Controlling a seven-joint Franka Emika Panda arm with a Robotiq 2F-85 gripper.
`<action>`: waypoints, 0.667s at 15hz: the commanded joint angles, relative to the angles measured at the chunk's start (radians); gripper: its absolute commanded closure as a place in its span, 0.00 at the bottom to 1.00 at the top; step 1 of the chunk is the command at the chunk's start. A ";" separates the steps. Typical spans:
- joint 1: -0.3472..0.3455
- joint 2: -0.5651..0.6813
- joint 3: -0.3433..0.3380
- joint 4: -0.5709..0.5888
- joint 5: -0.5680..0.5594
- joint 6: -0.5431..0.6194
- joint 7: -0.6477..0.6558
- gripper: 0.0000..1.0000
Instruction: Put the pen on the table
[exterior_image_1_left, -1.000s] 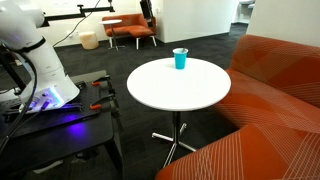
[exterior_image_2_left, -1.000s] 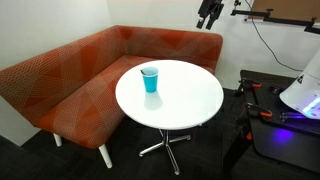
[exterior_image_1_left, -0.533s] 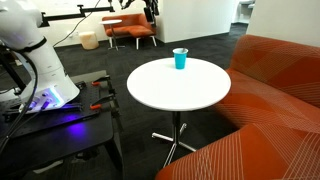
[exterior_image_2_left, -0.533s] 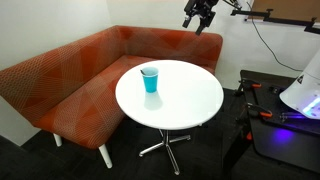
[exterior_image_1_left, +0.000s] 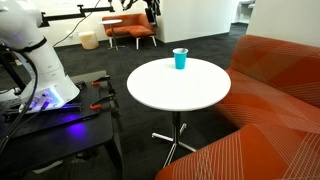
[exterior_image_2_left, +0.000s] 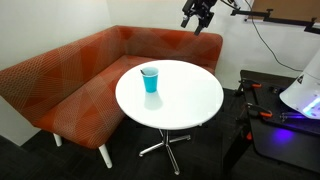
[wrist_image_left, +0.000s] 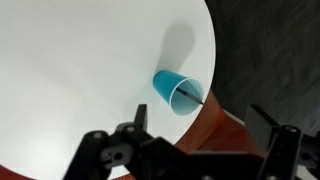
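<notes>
A: Spotted the pen (wrist_image_left: 190, 94)?

B: Yes. Down inside the cyan cup (wrist_image_left: 178, 92), as seen in the wrist view. Thin and dark, lying slanted across the open mouth.

A: Not on the worktop (wrist_image_left: 80, 60) yet, then?

B: No. Only in the cup (too small to make out in both exterior views).

A: And the cup?

B: Standing upright on the round white worktop, near the edge beside the orange sofa (wrist_image_left: 216, 126). Easy to spot in both exterior views, bright against the white.

A: What about the fingers (wrist_image_left: 139, 120)?

B: Spread wide open, gripping nothing. Dark, poking in from the bottom of the wrist view, one on each side.

A: Close to the cup?

B: No. Way up high, well apart from the worktop (exterior_image_2_left: 185, 100), looking down on the cup from above. In an exterior view, hanging over the back of the sofa (exterior_image_2_left: 70, 78), by the white wall.

A: Anything else around?

B: A metal foot (exterior_image_1_left: 172, 140) under the worktop, shaped like a cross. Off to the side, a white robot base (exterior_image_1_left: 35, 60) on a dark bench (exterior_image_1_left: 60, 135), with a purple glow next to it.
</notes>
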 joint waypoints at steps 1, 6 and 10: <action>-0.012 0.008 0.001 -0.013 0.064 0.089 0.038 0.00; -0.006 0.065 0.014 -0.006 0.198 0.163 0.108 0.00; 0.044 0.101 0.008 0.021 0.433 0.194 0.049 0.00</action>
